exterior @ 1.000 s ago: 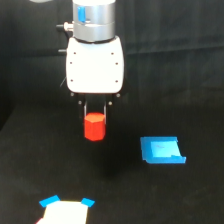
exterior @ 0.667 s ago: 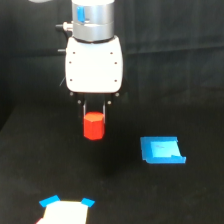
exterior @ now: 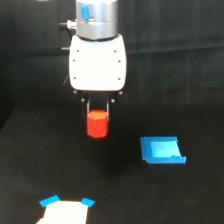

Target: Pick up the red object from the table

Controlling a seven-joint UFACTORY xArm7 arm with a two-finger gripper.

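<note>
The gripper (exterior: 97, 116) hangs at the upper centre of the frame, its two thin fingers clamped on either side of the red object (exterior: 97, 124), which sits just left of the middle of the picture. The block appears to be off the surface (exterior: 30, 170), with dark space beneath it, though the soft focus makes it hard to say how high it hangs. On that reading the pick-up is essentially done; what may remain is only to raise it further.

The surface is plain matte black. A flat blue tray-like piece (exterior: 162, 150) lies right of centre, well apart from the block. A white sheet with blue corners (exterior: 65, 210) sits at the bottom left edge. Behind, the room is only a dark backdrop.
</note>
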